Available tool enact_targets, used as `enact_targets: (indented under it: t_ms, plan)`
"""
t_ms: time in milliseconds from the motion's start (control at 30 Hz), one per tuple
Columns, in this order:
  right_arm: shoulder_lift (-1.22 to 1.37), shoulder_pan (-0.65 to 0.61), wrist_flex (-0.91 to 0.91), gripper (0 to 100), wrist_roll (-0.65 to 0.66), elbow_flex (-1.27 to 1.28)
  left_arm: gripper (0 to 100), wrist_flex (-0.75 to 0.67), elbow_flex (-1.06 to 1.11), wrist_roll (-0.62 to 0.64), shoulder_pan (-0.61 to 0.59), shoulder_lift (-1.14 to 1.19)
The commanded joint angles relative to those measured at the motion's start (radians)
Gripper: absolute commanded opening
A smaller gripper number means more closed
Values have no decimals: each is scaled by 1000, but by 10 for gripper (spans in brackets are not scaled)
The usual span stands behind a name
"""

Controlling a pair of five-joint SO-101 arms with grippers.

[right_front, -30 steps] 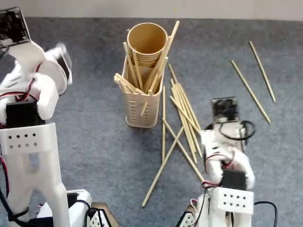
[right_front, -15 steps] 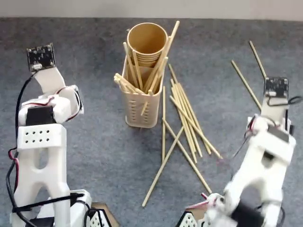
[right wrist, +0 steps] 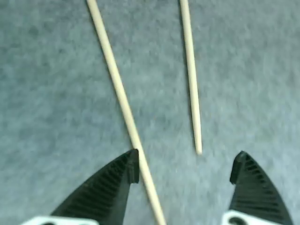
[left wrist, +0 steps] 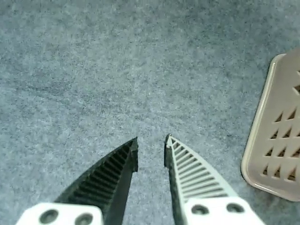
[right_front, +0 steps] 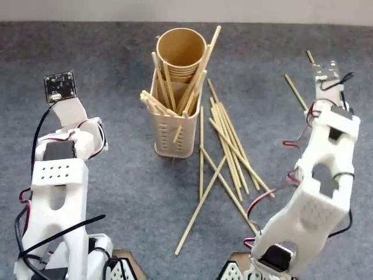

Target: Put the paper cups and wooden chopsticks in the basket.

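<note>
Right gripper: spread wide, empty, low over two stray chopsticks on the grey mat. Left gripper: released, seemingly just a narrow gap, near the basket. Paper cups upright inside basket; more chopsticks heaped just beside.

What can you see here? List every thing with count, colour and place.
basket: one, beige, upright in the middle.
cups: one stack, tan, inside the basket.
basket chopsticks: several, pale wood, standing around the cups.
loose chopsticks: several, pale wood, crossed beside the basket.
far chopsticks: two, pale wood, by the right gripper.
mat: one, grey, under everything.
left gripper: one, black and white, open, near the basket.
right gripper: one, black, open.
</note>
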Motion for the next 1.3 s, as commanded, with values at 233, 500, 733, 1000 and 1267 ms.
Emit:
enact_targets:
  t_ms: [233,500,733,1000,1267]
  plan:
    - [596,-1,-4,311,89,-707,109,-15,-4,3,19,-16]
    - [823,-44,435,310,123,-1095,109,-17,-4,5,19,-16]
    - [914,-101,832,310,126,-1362,109,-17,-4,5,19,-16]
    - [932,-113,1043,310,129,-1438,109,-17,-4,5,19,-16]
    - [908,-131,1130,310,2,-1541,109,-43,2,5,19,-15]
